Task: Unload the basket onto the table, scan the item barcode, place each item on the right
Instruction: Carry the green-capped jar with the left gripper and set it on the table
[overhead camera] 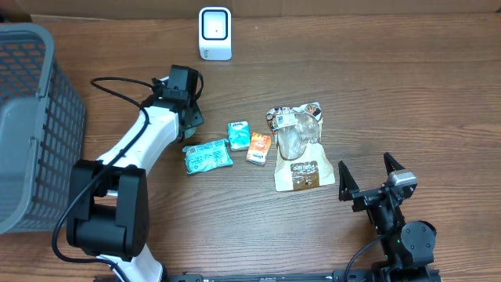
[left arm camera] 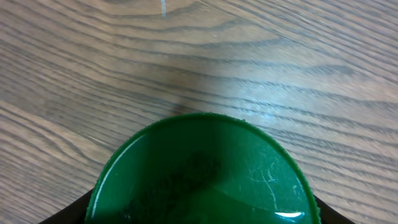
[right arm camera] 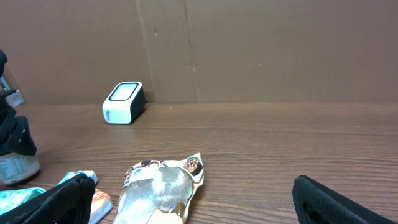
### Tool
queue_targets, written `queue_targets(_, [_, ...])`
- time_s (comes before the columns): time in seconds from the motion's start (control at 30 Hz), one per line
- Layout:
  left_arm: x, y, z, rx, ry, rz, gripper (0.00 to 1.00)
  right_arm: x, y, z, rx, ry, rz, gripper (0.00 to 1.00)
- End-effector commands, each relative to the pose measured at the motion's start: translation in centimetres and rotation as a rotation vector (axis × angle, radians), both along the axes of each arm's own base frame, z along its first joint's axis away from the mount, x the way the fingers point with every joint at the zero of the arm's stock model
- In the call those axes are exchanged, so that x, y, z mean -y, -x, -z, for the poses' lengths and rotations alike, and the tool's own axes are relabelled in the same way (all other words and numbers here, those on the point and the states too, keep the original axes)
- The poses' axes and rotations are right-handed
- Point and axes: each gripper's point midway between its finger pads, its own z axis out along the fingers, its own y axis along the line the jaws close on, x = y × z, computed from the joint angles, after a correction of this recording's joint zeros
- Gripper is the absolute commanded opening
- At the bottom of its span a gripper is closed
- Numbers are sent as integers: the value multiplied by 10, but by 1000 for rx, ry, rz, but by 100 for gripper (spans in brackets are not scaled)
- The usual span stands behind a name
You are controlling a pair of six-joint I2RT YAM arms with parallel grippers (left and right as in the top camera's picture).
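A round green lid (left arm camera: 199, 174) fills the lower half of the left wrist view, with the black fingers (left arm camera: 68, 214) showing at both bottom corners. My left gripper (overhead camera: 188, 110) is shut on this green-lidded container, low over the wood left of the packets. From above, the gripper hides the container. At the far left of the right wrist view, its pale body (right arm camera: 15, 167) shows under the black gripper. The white scanner (overhead camera: 214, 34) stands at the table's back edge, also seen as the scanner (right arm camera: 123, 102). My right gripper (overhead camera: 368, 174) rests open and holds nothing at the front right.
A teal packet (overhead camera: 207, 156), a small teal box (overhead camera: 238, 135), an orange packet (overhead camera: 259, 146) and a brown-and-clear pouch (overhead camera: 299, 149) lie mid-table. A grey basket (overhead camera: 31, 117) fills the left side. A cardboard wall (right arm camera: 249, 50) backs the table.
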Motion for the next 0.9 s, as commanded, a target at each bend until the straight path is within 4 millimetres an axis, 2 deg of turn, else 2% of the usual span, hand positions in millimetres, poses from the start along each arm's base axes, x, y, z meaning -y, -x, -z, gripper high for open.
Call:
queue_targets(0.0, [0,8,3,-22,36,-21,63,0,0,2,5,4,-1,100])
queue_targets(0.13, [12,12,6,-46,95,8,68,0,0,2,5,4,-1,100])
queue_targets(0.33, [18,14,7,-56,107,22,93,0,0,2,5,4,-1,100])
queue_targets(0.4, [17,12,3,-51,93,50,100,0,0,2,5,4,-1,100])
queue_targets(0.47, [14,9,-10,-41,88,61,100,0,0,2,5,4,-1,100])
queue_targets(0.67, [10,-1,-95,61,45,183,100,0,0,2,5,4,-1,100])
queue_targets(0.87, [-5,11,-183,157,-65,347,100,0,0,2,5,4,-1,100])
